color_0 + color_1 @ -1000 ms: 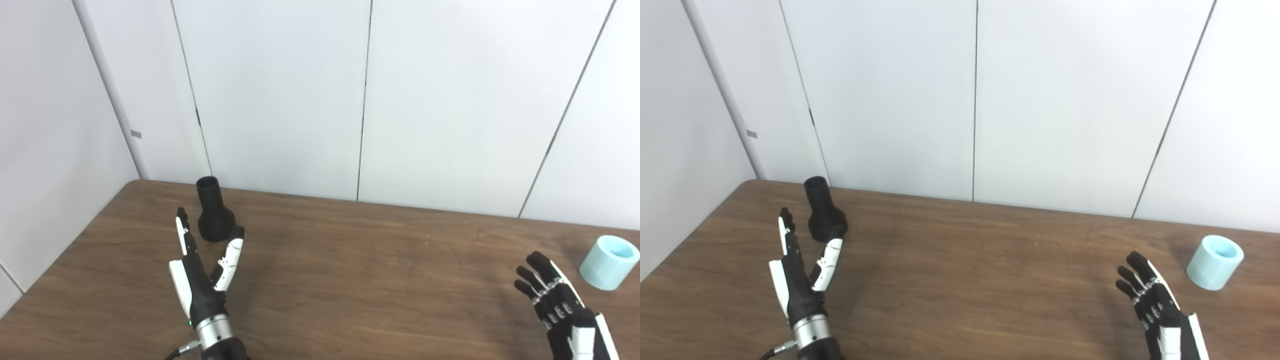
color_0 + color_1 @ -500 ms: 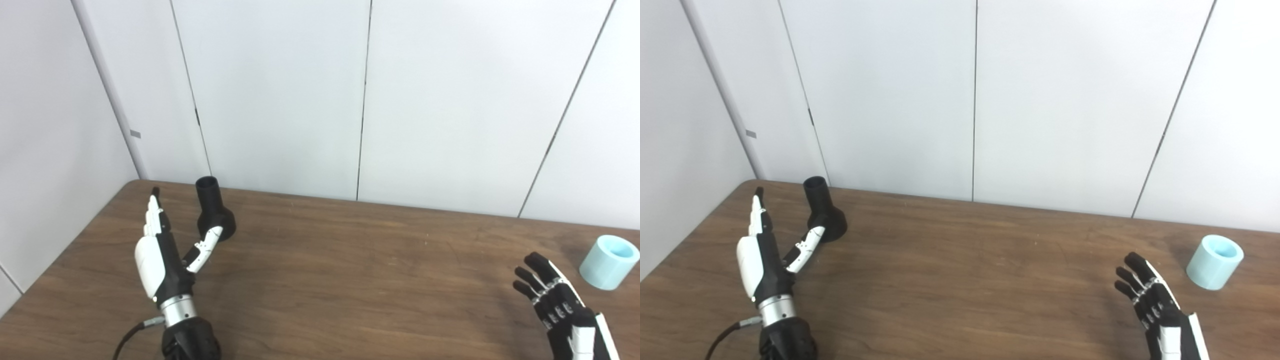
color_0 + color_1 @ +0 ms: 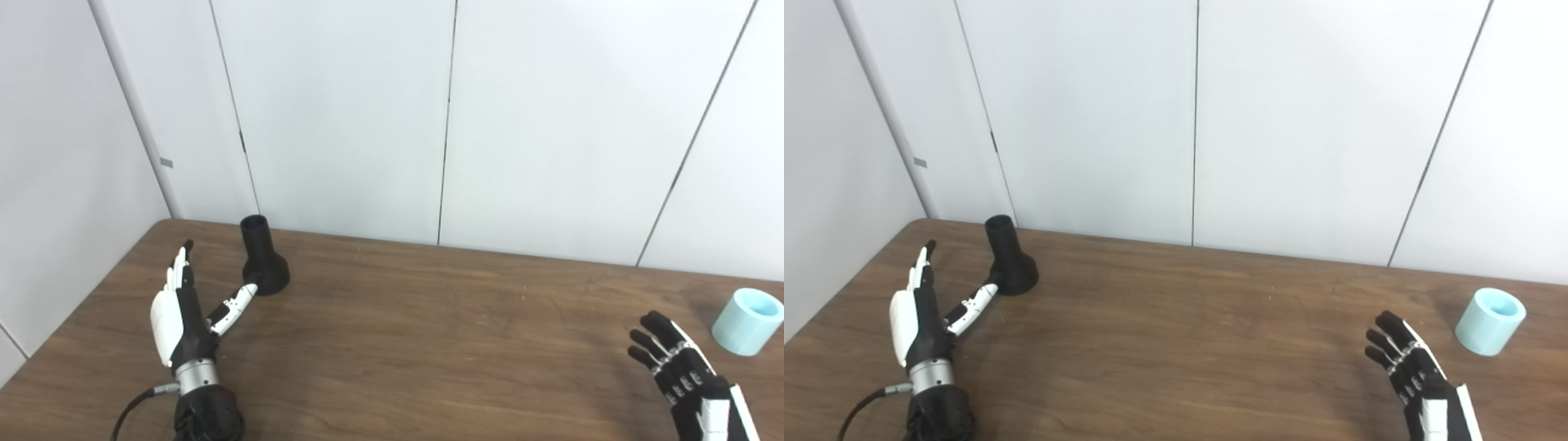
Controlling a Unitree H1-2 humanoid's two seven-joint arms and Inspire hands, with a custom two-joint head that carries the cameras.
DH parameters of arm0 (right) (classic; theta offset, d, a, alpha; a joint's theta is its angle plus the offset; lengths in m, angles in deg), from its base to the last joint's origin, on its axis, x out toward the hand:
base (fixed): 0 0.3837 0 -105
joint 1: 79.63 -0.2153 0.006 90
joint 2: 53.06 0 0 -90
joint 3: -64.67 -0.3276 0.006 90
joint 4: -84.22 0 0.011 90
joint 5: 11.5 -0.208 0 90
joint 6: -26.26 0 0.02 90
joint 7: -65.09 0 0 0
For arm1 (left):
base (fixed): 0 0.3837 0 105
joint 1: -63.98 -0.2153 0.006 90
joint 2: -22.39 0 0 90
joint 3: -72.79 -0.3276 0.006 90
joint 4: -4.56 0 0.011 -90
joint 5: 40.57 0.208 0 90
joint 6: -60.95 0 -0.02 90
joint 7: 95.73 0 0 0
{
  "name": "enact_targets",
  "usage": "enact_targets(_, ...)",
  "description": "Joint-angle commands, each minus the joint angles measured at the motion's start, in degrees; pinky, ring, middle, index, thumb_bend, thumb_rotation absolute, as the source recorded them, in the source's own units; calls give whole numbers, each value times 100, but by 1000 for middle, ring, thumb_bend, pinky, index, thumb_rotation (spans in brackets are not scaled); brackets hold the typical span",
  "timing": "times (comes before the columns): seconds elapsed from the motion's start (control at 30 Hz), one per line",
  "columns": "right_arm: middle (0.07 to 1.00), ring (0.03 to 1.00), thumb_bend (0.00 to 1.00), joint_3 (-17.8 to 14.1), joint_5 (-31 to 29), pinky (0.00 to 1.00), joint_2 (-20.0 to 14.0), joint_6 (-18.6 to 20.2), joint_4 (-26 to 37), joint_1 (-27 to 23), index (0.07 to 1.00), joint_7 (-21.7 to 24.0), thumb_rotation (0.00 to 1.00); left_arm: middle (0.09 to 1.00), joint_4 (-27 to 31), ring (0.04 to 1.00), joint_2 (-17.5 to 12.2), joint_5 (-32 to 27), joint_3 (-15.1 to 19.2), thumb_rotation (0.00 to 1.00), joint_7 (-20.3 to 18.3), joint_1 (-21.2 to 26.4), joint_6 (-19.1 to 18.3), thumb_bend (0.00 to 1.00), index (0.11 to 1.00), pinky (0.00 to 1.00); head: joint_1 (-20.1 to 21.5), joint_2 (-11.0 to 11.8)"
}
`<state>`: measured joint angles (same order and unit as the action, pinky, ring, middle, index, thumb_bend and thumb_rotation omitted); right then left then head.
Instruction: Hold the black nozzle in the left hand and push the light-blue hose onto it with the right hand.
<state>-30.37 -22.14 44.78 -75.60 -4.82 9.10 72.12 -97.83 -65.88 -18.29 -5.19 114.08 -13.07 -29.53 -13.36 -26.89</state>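
While your left hand [image 3: 184,312] is spread empty beside the upright black nozzle [image 3: 262,257] at the table's [image 3: 429,318] far left, wrap its narrow neck squarely. Your right hand [image 3: 683,370] waits unclenched near the light-blue hose [image 3: 746,321].

At lower right, the right hand [image 3: 686,373] is cut off at the wrist by the frame's bottom edge. At lower left, the left hand [image 3: 180,312] hides its palm, its arm cropped below. Its thumb tip overlaps the nozzle [image 3: 262,257] base; contact cannot be told.
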Motion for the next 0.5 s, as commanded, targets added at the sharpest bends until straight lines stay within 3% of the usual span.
enact_targets(0.0, 886, 853, 621, -7, -36, 806, 57, -8, -204, 236, 857, -5, 1000, 956, 134, 1000, -48, -228, 24, 480, -278, 180, -168, 705, 860, 1000, 8, -13)
enact_targets(0.13, 884, 851, 610, 12, -9, 806, 78, 25, -168, 240, 854, -15, 1000, 956, 317, 1000, -31, -649, 71, 489, -687, 306, -512, 736, 814, 1000, 26, -34)
enact_targets(0.27, 884, 854, 601, 13, -18, 810, 75, 22, -184, 228, 849, -3, 1000, 914, 204, 982, -130, -594, 24, 479, -753, 441, -599, 753, 798, 927, 68, -49)
enact_targets(0.47, 884, 857, 595, 39, -11, 816, 89, 6, -168, 237, 853, 9, 1000, 897, 57, 976, -223, -575, -66, 462, -871, 535, -592, 742, 794, 918, 86, -51)
